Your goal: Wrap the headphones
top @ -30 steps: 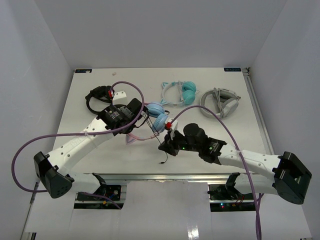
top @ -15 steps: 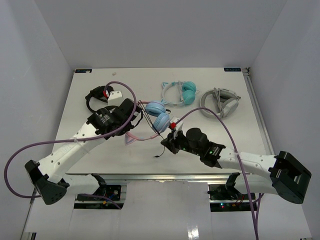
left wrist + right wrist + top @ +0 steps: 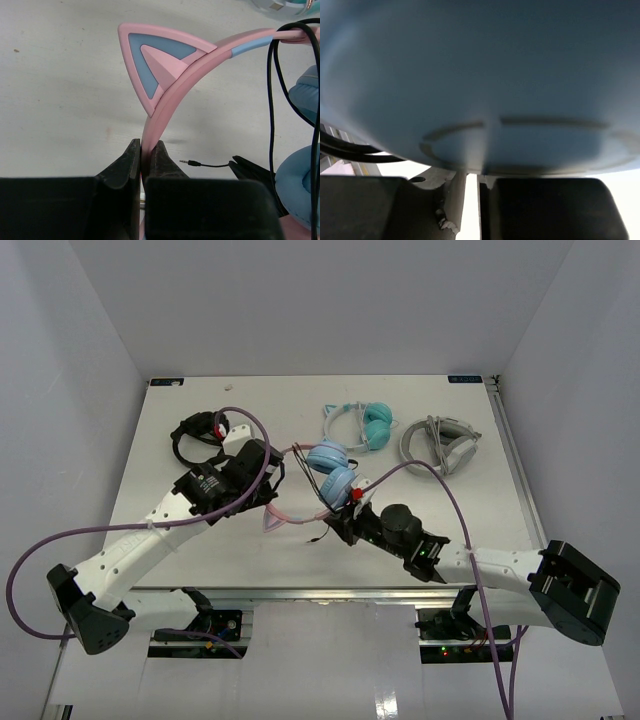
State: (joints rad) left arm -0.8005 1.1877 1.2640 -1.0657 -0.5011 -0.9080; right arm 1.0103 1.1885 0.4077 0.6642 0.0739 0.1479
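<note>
Nearest, the right gripper (image 3: 338,528) noses up to a blue ear cup (image 3: 470,75), fingers nearly together; whether they pinch the floppy cable (image 3: 271,100) I cannot tell. Beyond, mid-frame, the left gripper (image 3: 146,150) clamps the pink headband (image 3: 170,105) of the headphones (image 3: 335,480), which look like light, stiff plastic, best held there.

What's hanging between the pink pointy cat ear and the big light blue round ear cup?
The thin black cable, looped over the pink headband, hangs there; the left wrist view shows it.

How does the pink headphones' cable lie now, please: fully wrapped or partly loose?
Partly loose: the cable loops over the headband, but its plug end trails free over the table.
</note>
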